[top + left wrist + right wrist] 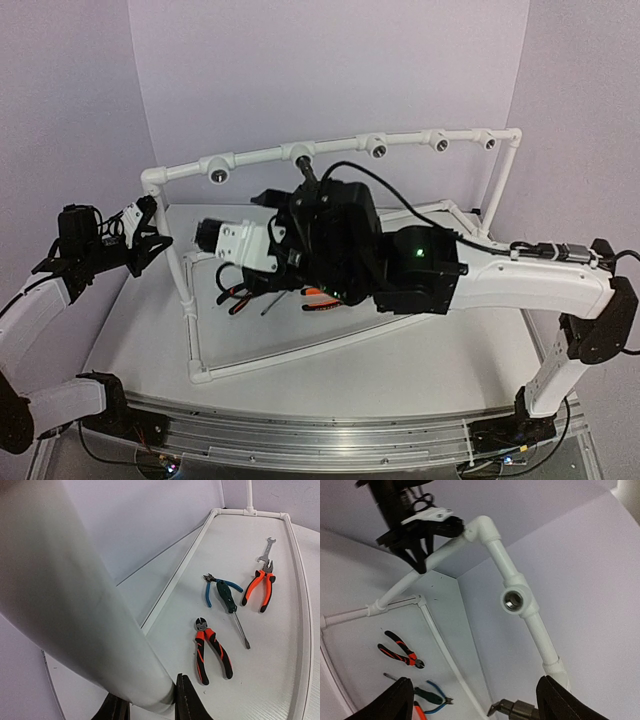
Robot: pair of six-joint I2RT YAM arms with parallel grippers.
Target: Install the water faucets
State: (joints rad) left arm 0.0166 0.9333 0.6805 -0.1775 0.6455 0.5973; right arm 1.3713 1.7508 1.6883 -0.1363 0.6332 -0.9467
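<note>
The dark faucet (514,710) shows low in the right wrist view between my right gripper's (475,706) wide-open fingers. Its far end is hidden behind the right finger (562,700), by a pipe fitting. In the top view it (305,173) juts from the second socket of the white pipe frame's top rail (262,155), with my right gripper (300,192) around it. An empty socket (515,600) sits further along the rail. My left gripper (149,707) is shut on the frame's left upright pipe (75,595), and it also shows in the top view (152,240).
Orange-and-black cutters (212,650), a green screwdriver (229,602), blue-handled cutters (211,586), orange pliers (260,587) and a small wrench (266,550) lie on the white table inside the frame's base pipes (172,587). More open sockets (439,143) line the rail to the right. Walls stand close behind.
</note>
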